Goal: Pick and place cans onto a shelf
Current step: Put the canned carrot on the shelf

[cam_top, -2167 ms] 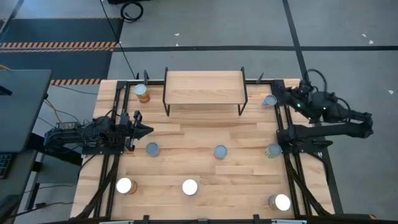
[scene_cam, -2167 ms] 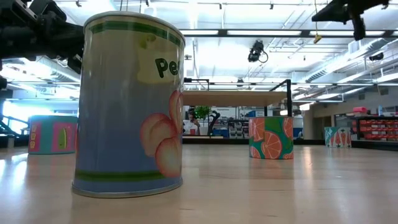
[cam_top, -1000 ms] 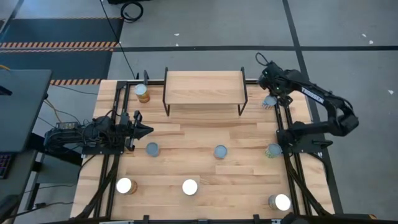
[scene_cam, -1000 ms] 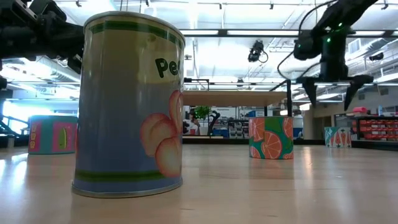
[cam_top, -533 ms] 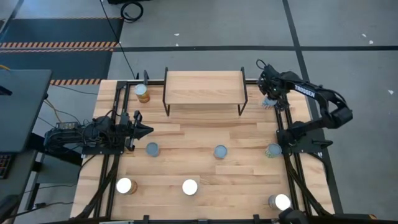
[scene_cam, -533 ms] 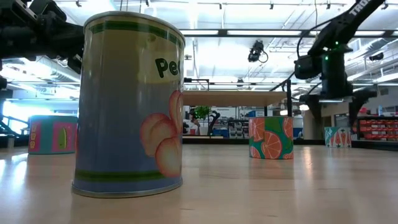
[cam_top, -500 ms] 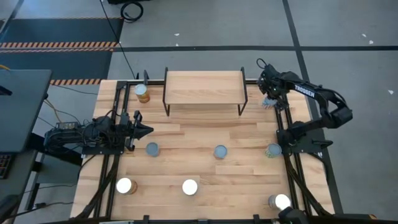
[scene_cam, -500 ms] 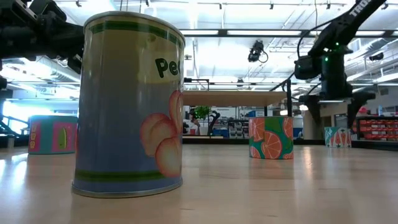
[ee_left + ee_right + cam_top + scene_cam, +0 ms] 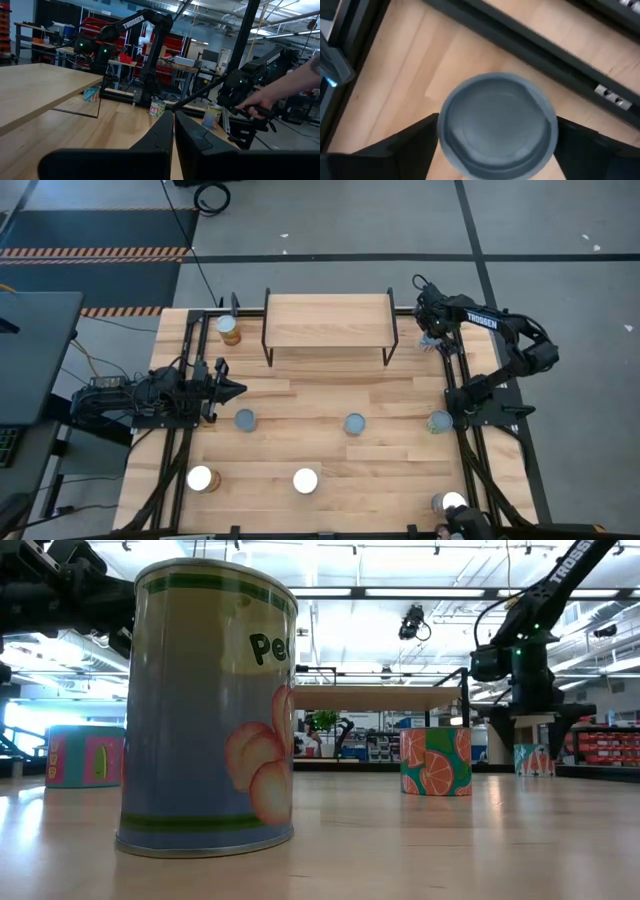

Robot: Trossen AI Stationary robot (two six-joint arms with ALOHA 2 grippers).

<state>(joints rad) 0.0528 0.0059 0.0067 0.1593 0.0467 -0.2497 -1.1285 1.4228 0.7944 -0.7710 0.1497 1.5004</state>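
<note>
Eight cans stood on the table (image 9: pixel 400 470), none on the shelf (image 9: pixel 327 320). The right gripper (image 9: pixel 433 338) straddled the back-right can (image 9: pixel 497 122) beside the shelf's leg, fingers apart, not yet clamped. The left gripper (image 9: pixel 236 390) waited shut at the left edge

The big can (image 9: pixel 208 705) right by the low camera shows "Pe" in dark letters (the rest is hidden round its side), and "TROSSEN" is in white letters on the right arm (image 9: pixel 482 323).
</note>
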